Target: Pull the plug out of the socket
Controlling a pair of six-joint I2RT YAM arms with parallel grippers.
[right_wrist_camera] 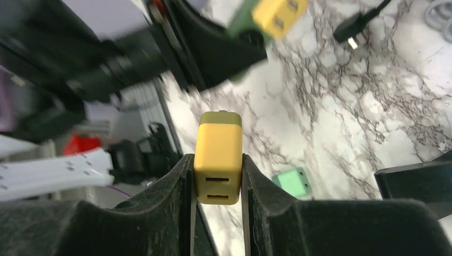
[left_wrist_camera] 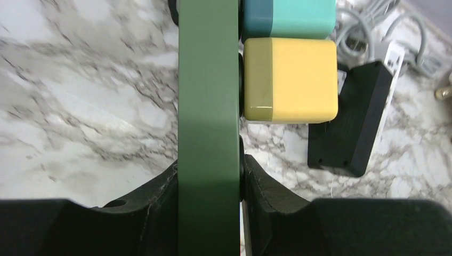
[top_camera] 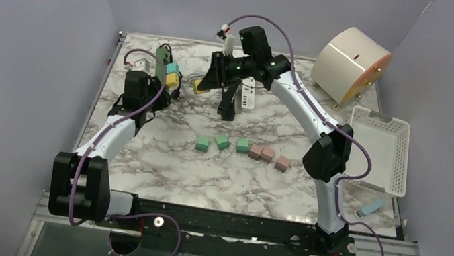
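**Right gripper** [right_wrist_camera: 217, 166]: clenched on the yellow plug [right_wrist_camera: 218, 154]. One finger [right_wrist_camera: 173, 186] presses each flat side. The plug lies lengthwise in the jaw, with its two-port face toward the wrist camera and its far end projecting past the fingertips.

**Plug position:** off the socket. The green strip [right_wrist_camera: 241, 25] lies ahead of the fingertips in the right wrist view, blurred, with the left gripper across it and bare marble between them and the plug's far end. In the top view the plug sits at the right gripper's tip, near the strip but apart from it.

**Left gripper** [left_wrist_camera: 209, 178]: clenched on the strip, one finger against each broad face. The strip runs straight out from the jaw, edge-on to the wrist camera.

**On the strip:**
- A second yellow plug [left_wrist_camera: 290, 80] is seated on the face at camera-right, just past the fingertips.
- A teal plug [left_wrist_camera: 296, 16] is seated next beyond it, almost touching it.

**Ahead and to camera-right of the left fingertips:** a black block [left_wrist_camera: 346, 125] rests on the table [top_camera: 157, 165]. A white bar [left_wrist_camera: 393, 58] and grey cable [left_wrist_camera: 368, 32] lie just behind the block.

**Nearer the arm bases than either gripper:** a row of three green blocks [top_camera: 222, 142] and three pink blocks [top_camera: 267, 154] lies on the marble.
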